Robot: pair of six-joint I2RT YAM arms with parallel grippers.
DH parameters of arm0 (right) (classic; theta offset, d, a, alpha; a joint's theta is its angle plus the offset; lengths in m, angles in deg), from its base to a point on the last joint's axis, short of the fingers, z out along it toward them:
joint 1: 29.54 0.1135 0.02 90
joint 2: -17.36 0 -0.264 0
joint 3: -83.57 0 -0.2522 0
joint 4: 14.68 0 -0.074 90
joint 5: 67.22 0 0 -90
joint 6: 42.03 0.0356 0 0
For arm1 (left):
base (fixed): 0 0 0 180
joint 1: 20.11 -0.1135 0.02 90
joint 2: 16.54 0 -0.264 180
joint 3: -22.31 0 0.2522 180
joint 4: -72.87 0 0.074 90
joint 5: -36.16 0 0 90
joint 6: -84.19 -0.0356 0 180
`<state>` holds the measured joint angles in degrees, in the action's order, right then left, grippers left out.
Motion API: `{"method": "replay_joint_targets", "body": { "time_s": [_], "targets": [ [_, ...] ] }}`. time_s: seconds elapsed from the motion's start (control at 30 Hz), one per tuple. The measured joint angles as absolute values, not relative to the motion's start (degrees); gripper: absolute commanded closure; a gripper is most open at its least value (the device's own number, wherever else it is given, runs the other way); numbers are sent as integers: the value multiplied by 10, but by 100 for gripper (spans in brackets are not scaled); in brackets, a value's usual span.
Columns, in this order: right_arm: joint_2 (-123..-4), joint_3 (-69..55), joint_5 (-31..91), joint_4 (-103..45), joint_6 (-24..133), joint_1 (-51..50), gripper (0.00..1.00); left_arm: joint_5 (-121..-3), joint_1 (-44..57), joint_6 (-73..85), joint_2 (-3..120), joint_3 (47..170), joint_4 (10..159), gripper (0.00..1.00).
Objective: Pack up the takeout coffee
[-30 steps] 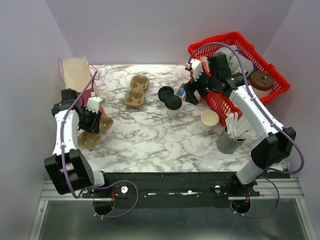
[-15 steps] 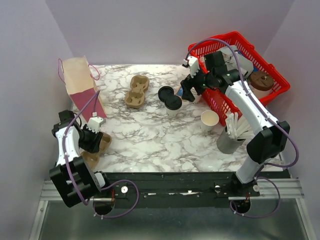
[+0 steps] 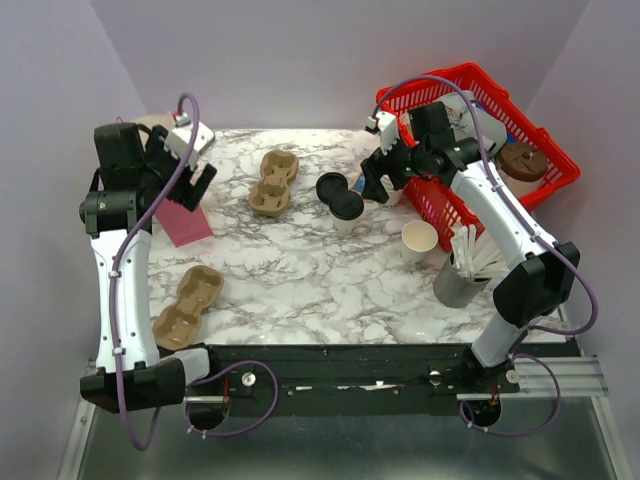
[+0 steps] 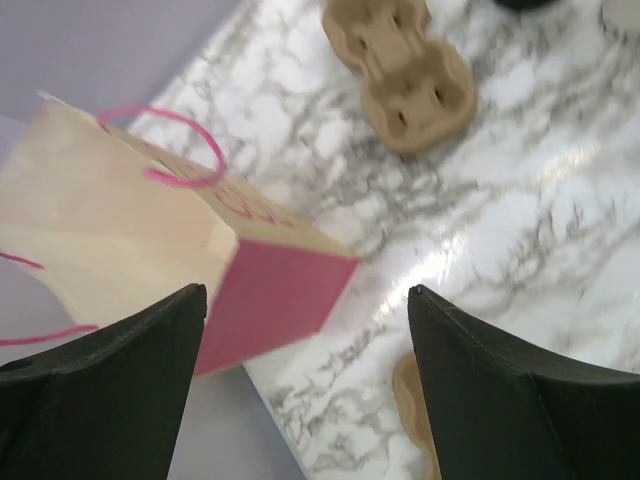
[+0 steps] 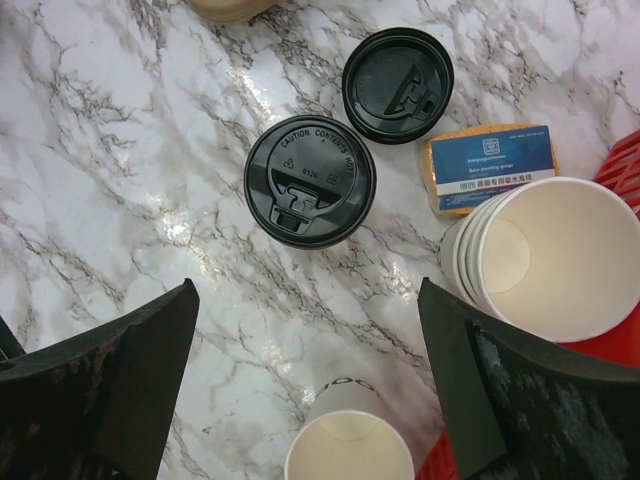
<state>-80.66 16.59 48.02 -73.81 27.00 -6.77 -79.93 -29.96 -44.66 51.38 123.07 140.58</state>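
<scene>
Marble-patterned bench (image 3: 300,270) is boxed in by plain lilac walls (image 3: 300,60).

At far left a paper bag (image 3: 185,215), tan with 1 pink side, is stood upright; its inside is bare. 1 pulp carrier (image 3: 187,305) is laid near the front-left edge, wells bare. A second carrier (image 3: 275,183) is laid further back, also bare. The takeout coffee (image 3: 346,208) is stood mid-bench with its lid on, just in front of a loose black lid (image 3: 331,186). An unlidded cup (image 3: 419,240) is stood to its right, with nothing seen inside. A metal holder (image 3: 455,288) is packed with white sticks. A red basket (image 3: 545,180) is set at far right with a brown round item (image 3: 522,160) in it.

Left jaws are spread wide above the bag, with nothing gripped. Right jaws are spread fully above the coffee, with nothing gripped.

Only in the right wrist view are a stack of nested cups (image 5: 550,255) and an orange packet (image 5: 488,165) with a blue label shown clearly, beside the coffee. The bag's pink handles (image 4: 190,160) are shown best in the left wrist view.
</scene>
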Motion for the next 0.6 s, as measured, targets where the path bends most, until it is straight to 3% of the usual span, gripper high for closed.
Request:
{"method": "replay_joint_targets", "body": {
  "time_s": [0.27, 0.6],
  "targets": [
    [-808, 185, 490, -738, 276, -68, 0, -624, -280, -233, 673, 1425, 1314, 3],
    [-804, 165, 492, -733, 278, -68, 0, -531, -286, -118, 775, 1432, 1311, 5]
  ]
}}
